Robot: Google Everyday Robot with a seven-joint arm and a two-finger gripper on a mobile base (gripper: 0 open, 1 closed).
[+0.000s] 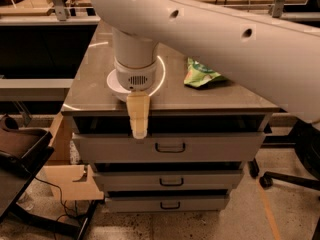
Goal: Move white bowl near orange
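Observation:
The white bowl [114, 87] sits near the front left edge of the grey cabinet top [95, 59]. Only its left rim shows, because my wrist stands over it. My gripper [138, 117] hangs at the bowl's front right edge, its tan tip reaching down in front of the top drawer. The orange is hidden behind my white arm, which crosses the top of the view.
A green snack bag [201, 74] lies on the cabinet top to the right of the bowl. The cabinet has three drawers with handles [170, 147]. A cardboard box [64, 170] and a dark seat [20, 150] stand at the left, and a chair base [280, 178] at the right.

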